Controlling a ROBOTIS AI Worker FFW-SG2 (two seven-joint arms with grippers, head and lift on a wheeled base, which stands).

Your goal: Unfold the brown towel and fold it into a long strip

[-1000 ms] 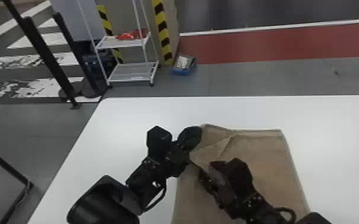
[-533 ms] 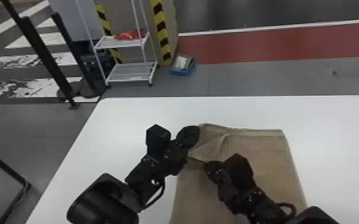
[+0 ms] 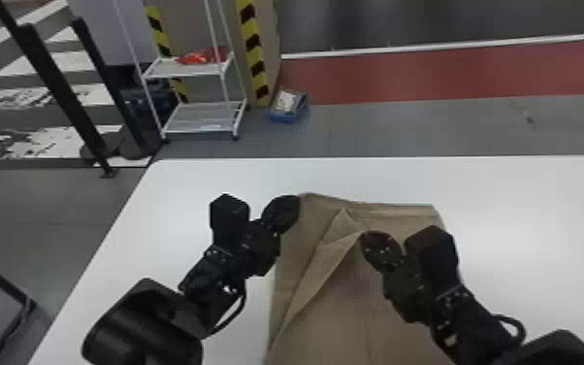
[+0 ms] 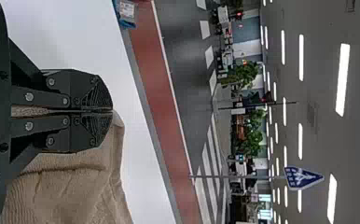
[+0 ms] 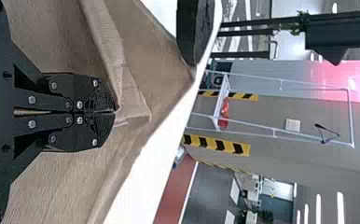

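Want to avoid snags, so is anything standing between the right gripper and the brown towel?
Nothing visible does. The right gripper is shut on a fold of the brown towel; the left gripper holds the towel's far left corner, to one side.

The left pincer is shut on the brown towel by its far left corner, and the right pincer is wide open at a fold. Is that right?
Wrong about the right pincer: the right wrist view shows it closed, pinching a fold of the brown towel. The left pincer is shut on the towel by its far left corner.
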